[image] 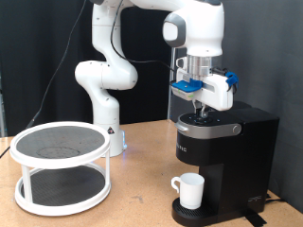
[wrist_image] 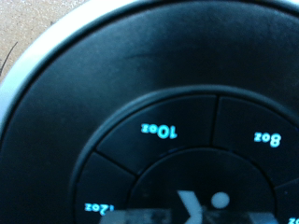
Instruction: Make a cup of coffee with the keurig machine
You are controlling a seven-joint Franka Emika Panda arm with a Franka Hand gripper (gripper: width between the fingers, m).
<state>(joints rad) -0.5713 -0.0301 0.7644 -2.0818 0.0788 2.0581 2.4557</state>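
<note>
The black keurig machine (image: 227,156) stands at the exterior view's right with its lid down. The white cup (image: 188,190) sits on the drip tray at its base, under the spout. My gripper (image: 202,113) points straight down onto the top of the lid, its fingertips at or touching the lid surface. The wrist view is filled by the lid's round button panel (wrist_image: 187,159), with lit cyan "10oz" (wrist_image: 157,131), "8oz" (wrist_image: 267,138) and "12oz" labels and a central K button. The fingers are too dark and close to read.
A white two-tier round rack (image: 62,165) with dark mesh shelves stands at the exterior view's left on the wooden table (image: 142,203). The arm's white base (image: 102,104) rises behind it. A black curtain forms the backdrop.
</note>
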